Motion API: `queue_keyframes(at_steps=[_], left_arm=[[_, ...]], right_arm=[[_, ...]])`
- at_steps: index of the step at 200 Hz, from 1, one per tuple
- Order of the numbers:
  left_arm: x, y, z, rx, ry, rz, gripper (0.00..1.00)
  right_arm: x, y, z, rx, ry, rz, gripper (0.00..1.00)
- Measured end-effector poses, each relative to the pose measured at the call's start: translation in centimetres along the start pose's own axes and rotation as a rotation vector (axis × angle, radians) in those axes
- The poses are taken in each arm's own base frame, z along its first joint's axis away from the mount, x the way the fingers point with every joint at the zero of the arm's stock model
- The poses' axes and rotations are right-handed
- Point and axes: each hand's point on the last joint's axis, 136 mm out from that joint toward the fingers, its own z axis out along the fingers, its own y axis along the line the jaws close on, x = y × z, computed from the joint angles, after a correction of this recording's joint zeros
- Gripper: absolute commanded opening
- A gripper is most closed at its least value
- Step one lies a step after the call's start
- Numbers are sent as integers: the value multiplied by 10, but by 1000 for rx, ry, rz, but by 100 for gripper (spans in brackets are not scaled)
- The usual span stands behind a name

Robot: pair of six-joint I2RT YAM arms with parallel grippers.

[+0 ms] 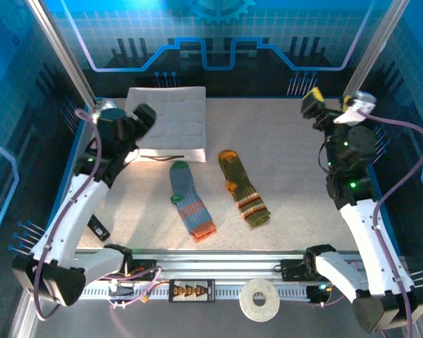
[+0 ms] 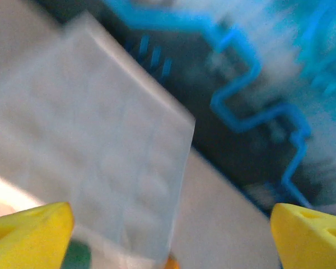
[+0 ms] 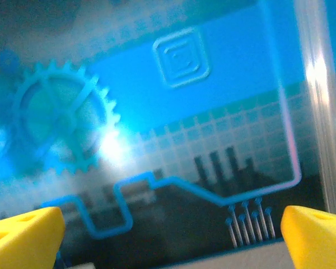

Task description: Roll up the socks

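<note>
1. Grey-blue sock (image 1: pixel 190 201) and olive-green sock (image 1: pixel 244 190) lie flat mid-table, side by side and apart. Neither is rolled.
2. Long axes run far to near, toes far and cuffs near, slanting slightly right.
3. Left gripper (image 2: pixel 171 238): fingers spread wide, empty, raised by the left edge of the white tray (image 1: pixel 168 116). The grey-blue sock lies to its near-right.
4. Right gripper (image 3: pixel 171 238): spread, empty, raised far right. The olive-green sock is well off to its near-left.
5. Judgement: the left arm is nearer, and its approach runs toward the toe end.
</note>
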Motion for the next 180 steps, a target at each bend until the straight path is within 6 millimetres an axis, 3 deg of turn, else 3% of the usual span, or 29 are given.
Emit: queue_keyframes(at_steps=[12,24,32,49,62,74,110,142,180], left_arm=[[59,20,13,-83,196,-16,63],[120,51,16,-191,384,-20,52],[153,72,11,-263,483,-32,46],[193,112,1,-390,612,-78,36],[207,130,-2,-460,658,-115,33],[216,139,-1,-498,687,-132,32],[237,152,16,-562,747,-147,26],[247,164,24,-610,772,-137,22],[252,168,28,-618,787,-127,20]], right_arm=[[35,40,-5,-119,108,-79,95],[87,89,-22,-298,232,-223,88],[130,120,-47,-450,317,-340,84],[198,154,-103,-725,424,-553,80],[239,165,-147,-921,482,-692,80],[263,171,-178,-1064,511,-792,81],[313,189,-236,-1372,529,-1032,78],[359,182,-254,-1490,586,-1175,71],[401,178,-256,-1537,619,-1277,66]])
